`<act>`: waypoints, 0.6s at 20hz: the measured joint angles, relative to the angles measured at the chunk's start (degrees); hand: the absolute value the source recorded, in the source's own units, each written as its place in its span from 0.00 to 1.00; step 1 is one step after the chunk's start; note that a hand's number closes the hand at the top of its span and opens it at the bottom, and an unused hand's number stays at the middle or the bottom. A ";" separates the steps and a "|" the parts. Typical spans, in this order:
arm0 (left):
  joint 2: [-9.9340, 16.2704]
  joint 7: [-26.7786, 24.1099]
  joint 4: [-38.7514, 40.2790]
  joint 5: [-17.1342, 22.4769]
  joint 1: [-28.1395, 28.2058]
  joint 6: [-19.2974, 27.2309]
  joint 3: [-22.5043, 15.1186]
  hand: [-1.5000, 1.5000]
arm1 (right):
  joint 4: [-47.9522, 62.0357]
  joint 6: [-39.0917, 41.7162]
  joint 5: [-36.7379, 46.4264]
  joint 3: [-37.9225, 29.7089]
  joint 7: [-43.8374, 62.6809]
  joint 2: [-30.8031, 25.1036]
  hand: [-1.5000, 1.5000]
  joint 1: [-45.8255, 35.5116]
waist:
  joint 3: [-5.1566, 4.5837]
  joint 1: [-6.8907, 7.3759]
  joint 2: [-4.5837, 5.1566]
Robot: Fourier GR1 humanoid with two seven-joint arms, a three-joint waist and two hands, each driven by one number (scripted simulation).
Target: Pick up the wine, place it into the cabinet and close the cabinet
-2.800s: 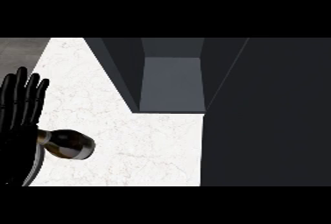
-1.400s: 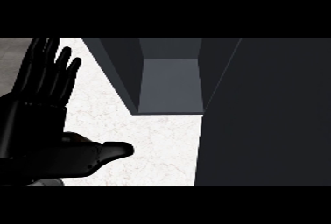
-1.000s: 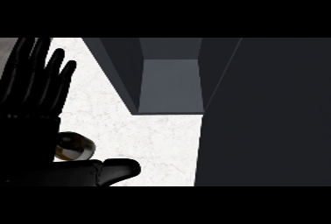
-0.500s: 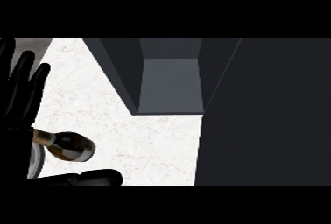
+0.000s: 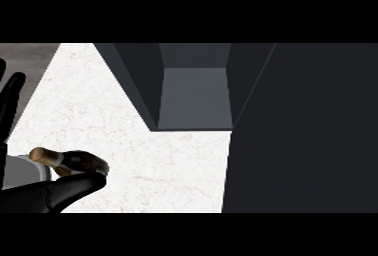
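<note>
The wine bottle (image 5: 83, 161) stands at the lower left of the white marble counter (image 5: 148, 150), dark-bodied, with its gold-capped neck leaning towards the left. My left hand (image 5: 59, 192) is right beside it. The thumb stretches out under the bottle's near side, and the straight fingers (image 5: 10, 100) rise along the left edge. The hand is open and not curled round the bottle. The open cabinet (image 5: 193, 97) shows its grey inside at the top centre. My right hand does not show.
The cabinet's dark door (image 5: 303, 130) fills the whole right side of the view, standing wide open. A dark side panel (image 5: 136, 80) slants along the cabinet's left. Bare counter lies between the bottle and the cabinet.
My left hand has drawn back to the left, uncovering the bottle's neck. The bottle's neck now shows leaning left, where earlier less of it showed.
</note>
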 measured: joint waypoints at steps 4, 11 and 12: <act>1.97 -0.03 -0.25 1.11 1.55 -0.89 3.02 0.00 | -0.14 -0.81 0.07 -0.42 0.99 -0.36 0.00 -0.93 | -0.02 0.07 -0.03; 5.85 -1.22 -2.10 8.63 5.48 -3.51 10.97 0.00 | -0.21 -0.66 0.05 -0.78 1.15 -1.38 0.00 -0.89 | -0.04 0.06 0.00; 6.28 -1.38 -2.47 9.62 6.28 -3.85 11.98 0.00 | -0.27 -1.15 0.07 -0.38 1.64 -1.17 0.00 -1.47 | -0.05 0.09 -0.02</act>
